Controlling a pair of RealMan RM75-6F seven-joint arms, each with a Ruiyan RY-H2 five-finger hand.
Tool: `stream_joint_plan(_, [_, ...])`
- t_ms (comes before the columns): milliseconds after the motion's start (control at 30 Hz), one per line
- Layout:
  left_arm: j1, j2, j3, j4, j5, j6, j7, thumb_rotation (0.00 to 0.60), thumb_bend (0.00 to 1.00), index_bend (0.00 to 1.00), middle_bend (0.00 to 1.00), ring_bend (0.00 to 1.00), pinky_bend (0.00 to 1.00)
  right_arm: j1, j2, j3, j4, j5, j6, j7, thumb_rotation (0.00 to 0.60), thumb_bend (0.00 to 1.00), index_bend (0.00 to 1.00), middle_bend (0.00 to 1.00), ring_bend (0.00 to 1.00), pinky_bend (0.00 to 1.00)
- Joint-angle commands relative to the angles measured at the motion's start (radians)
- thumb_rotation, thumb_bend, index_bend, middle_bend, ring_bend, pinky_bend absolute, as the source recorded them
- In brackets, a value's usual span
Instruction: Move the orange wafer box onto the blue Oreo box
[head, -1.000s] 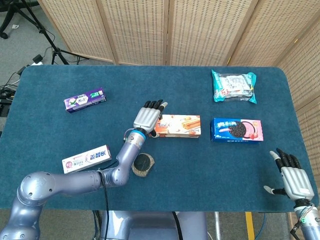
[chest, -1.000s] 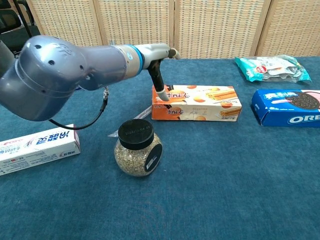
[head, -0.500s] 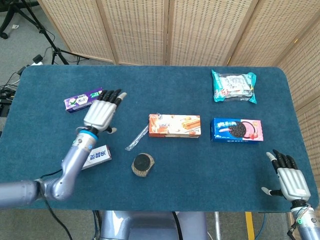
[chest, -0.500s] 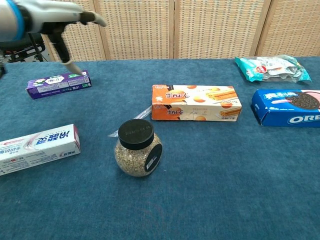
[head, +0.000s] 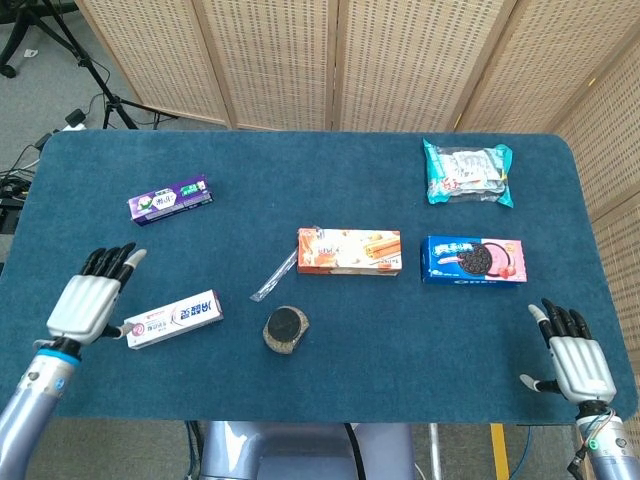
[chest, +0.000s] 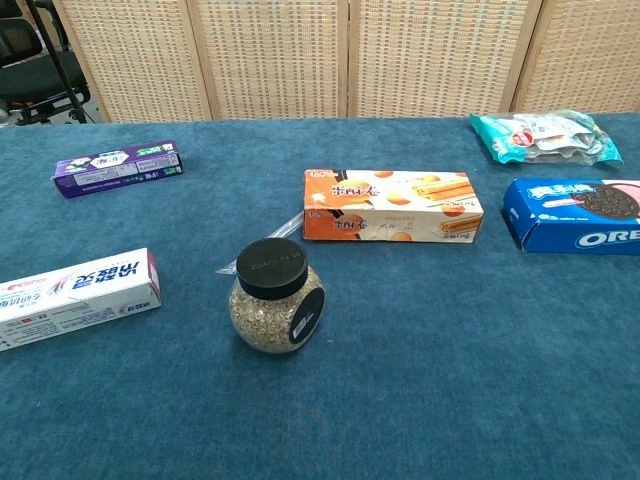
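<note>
The orange wafer box (head: 349, 252) (chest: 392, 205) lies flat in the middle of the blue table. To its right, a small gap away, lies the blue Oreo box (head: 473, 260) (chest: 578, 214). My left hand (head: 88, 304) hovers at the table's front left with its fingers spread and nothing in it, far from the wafer box. At the front right edge my right hand (head: 572, 360) is also spread and empty, below the Oreo box. The chest view shows neither hand.
A jar with a black lid (head: 285, 329) (chest: 275, 296) stands in front of the wafer box, a clear plastic strip (head: 273, 277) beside it. A white toothpaste box (head: 173, 318) (chest: 75, 298) lies front left, a purple one (head: 170, 199) (chest: 117, 167) back left, a teal snack bag (head: 467, 171) (chest: 543, 136) back right.
My left hand left the wafer box's left end and swept back left to the table's front left edge. The wafer box stayed put. The right hand barely shifted.
</note>
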Motion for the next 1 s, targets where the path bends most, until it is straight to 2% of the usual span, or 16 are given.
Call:
stream_joint_plan(33, [0.136,-0.057,0.072,0.074,0.118,0.116,-0.1,0.6,0.13,0.04,0.0,0.0,0.0,0.0,0.0,0.001,-0.001,-0.001,0.004,-0.004,0.6,0.0,0.0,0.0,0.0,0.0])
stream_joint_plan(233, [0.225,-0.121,0.099,0.149,0.195,0.184,-0.119,0.6,0.13,0.05,0.0,0.0,0.0,-0.001,-0.006,0.0,-0.016,-0.011,0.018,-0.04,0.6,0.0,0.0,0.0,0.0,0.0])
stream_joint_plan(367, [0.243,-0.126,0.093,0.175,0.212,0.181,-0.107,0.6,0.13,0.05,0.0,0.0,0.0,0.018,-0.006,0.005,-0.046,-0.02,0.01,-0.088,0.6,0.0,0.0,0.0,0.0,0.0])
stream_joint_plan(600, [0.257,-0.108,0.058,0.172,0.182,0.143,-0.142,0.6,0.13,0.05,0.0,0.0,0.0,0.149,0.012,0.096,-0.209,0.009,-0.064,-0.294,0.6,0.0,0.0,0.0,0.0,0.0])
stream_joint_plan(733, [0.267,-0.099,0.038,0.178,0.179,0.136,-0.162,0.6,0.13,0.05,0.0,0.0,0.0,0.27,0.005,0.172,-0.309,0.161,-0.158,-0.479,0.6,0.0,0.0,0.0,0.0,0.0])
stream_joint_plan(800, [0.27,-0.091,0.035,0.172,0.175,0.117,-0.196,0.6,0.13,0.05,0.0,0.0,0.0,0.38,-0.044,0.232,-0.338,0.269,-0.231,-0.565,0.6,0.0,0.0,0.0,0.0,0.0])
stream_joint_plan(867, [0.27,-0.084,0.033,0.176,0.185,0.104,-0.207,0.6,0.13,0.05,0.0,0.0,0.0,0.46,-0.091,0.261,-0.325,0.399,-0.257,-0.639,0.6,0.0,0.0,0.0,0.0,0.0])
stream_joint_plan(1000, [0.274,-0.077,0.03,0.171,0.205,0.08,-0.247,0.6,0.13,0.05,0.0,0.0,0.0,0.604,-0.174,0.289,-0.269,0.651,-0.29,-0.733,0.6,0.0,0.0,0.0,0.0,0.0])
